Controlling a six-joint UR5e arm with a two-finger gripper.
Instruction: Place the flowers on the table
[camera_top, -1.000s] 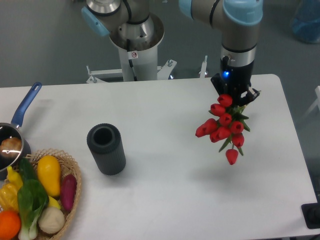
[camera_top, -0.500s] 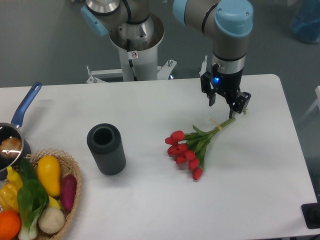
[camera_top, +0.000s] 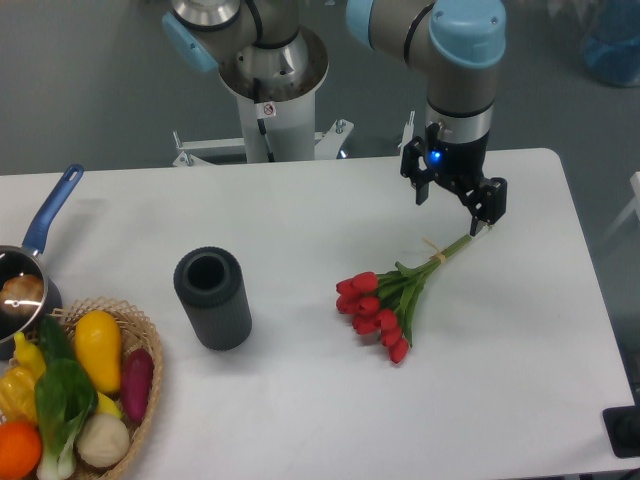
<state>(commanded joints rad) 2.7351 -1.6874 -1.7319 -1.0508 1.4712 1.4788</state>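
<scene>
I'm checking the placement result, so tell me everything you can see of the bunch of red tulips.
The bunch of red tulips with green stems lies flat on the white tabletop, right of centre. About ten closed red buds cluster at its lower-left end; green stems and leaves run up to the right, bound by a pale tie near the stem ends. In the image the stem tips end right by the lower fingertip of the black end effector, which looks open; whether they touch is unclear. It looks artificial. Nothing else touches it.

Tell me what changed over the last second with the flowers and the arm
The flowers went from hanging in the gripper to lying on the table, red buds toward the dark cylinder. The fingers let go and now stand open; whether they still touch the stem ends is unclear. Cylinder, basket and pan stayed put.
</scene>
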